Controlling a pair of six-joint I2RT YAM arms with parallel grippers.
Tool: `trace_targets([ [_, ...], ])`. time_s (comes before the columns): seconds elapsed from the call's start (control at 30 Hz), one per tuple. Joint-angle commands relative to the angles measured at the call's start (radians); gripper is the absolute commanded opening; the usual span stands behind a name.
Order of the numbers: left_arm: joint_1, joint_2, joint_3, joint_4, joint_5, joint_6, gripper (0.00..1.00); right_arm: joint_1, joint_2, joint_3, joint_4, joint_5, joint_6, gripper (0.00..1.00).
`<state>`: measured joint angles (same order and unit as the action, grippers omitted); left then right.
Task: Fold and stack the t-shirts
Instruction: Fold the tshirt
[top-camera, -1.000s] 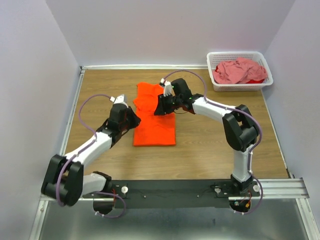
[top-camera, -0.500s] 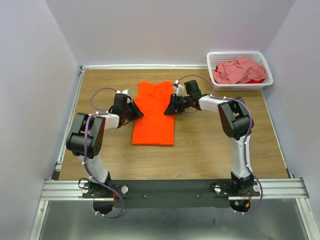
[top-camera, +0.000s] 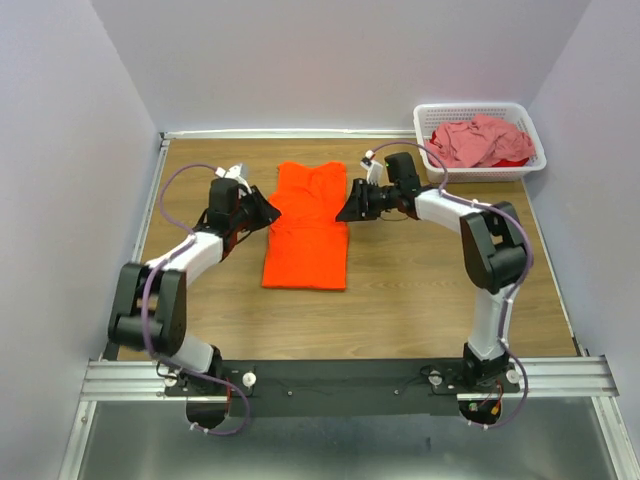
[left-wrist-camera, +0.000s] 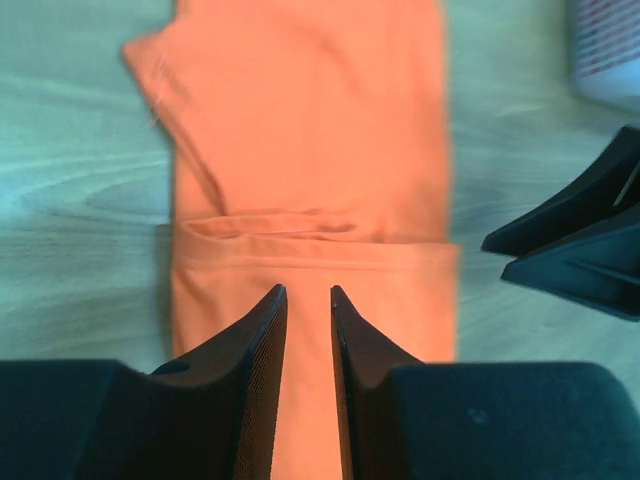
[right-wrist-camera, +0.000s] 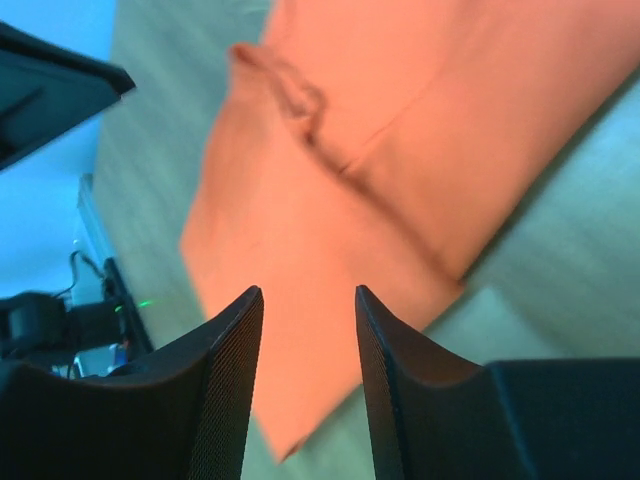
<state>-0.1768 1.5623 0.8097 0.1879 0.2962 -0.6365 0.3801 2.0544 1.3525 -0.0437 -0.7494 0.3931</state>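
Orange t-shirt (top-camera: 307, 235) lies in a long strip on the table (top-camera: 420, 290), left gripper (top-camera: 266, 213) at its nine o'clock, right gripper (top-camera: 345, 213) at three, both parted and empty. I'd pinch matching twelve-o'clock corners, folding evenly toward six.

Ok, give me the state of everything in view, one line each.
Orange t-shirt: sides folded in to a narrow strip, flat on the table, not held.
Basket: upright, far right corner.
Pink t-shirt: crumpled inside the basket.
Left gripper: jaws narrowly apart, empty.
Right gripper: jaws apart, empty.
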Motion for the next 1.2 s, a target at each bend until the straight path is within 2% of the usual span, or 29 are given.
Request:
trace_targets([
  [0.0, 0.005, -0.163, -0.09, -0.087, -0.037, 0.023, 0.33, 0.022, -0.186, -0.102, 0.007, 0.013, 0.036, 0.52],
  [0.1, -0.012, -0.269, -0.184, -0.113, -0.023, 0.005, 0.33, 0.075, -0.209, -0.167, 0.021, -0.059, 0.059, 0.55],
  [0.2, -0.027, -0.307, -0.266, -0.142, 0.01, -0.014, 0.33, 0.134, -0.182, -0.208, 0.021, -0.137, 0.058, 0.55],
  [0.33, -0.039, -0.343, -0.351, -0.153, 0.017, -0.032, 0.31, 0.253, -0.169, -0.268, 0.034, -0.114, 0.049, 0.54],
  [0.4, -0.043, -0.346, -0.379, -0.151, 0.018, -0.041, 0.29, 0.261, -0.159, -0.317, 0.114, -0.116, 0.07, 0.54],
  [0.67, -0.05, -0.303, -0.432, -0.15, 0.001, -0.054, 0.24, 0.249, -0.019, -0.38, 0.177, -0.119, 0.026, 0.52],
  [0.83, -0.049, -0.301, -0.457, -0.148, 0.006, -0.095, 0.23, 0.172, 0.035, -0.44, 0.212, -0.136, 0.007, 0.5],
  [1.07, -0.05, -0.317, -0.446, -0.171, 0.003, -0.098, 0.21, 0.071, -0.043, -0.52, 0.202, -0.123, -0.008, 0.5],
  [1.17, -0.059, -0.332, -0.426, -0.179, 0.017, -0.091, 0.21, 0.057, -0.086, -0.501, 0.13, -0.114, -0.043, 0.5],
])
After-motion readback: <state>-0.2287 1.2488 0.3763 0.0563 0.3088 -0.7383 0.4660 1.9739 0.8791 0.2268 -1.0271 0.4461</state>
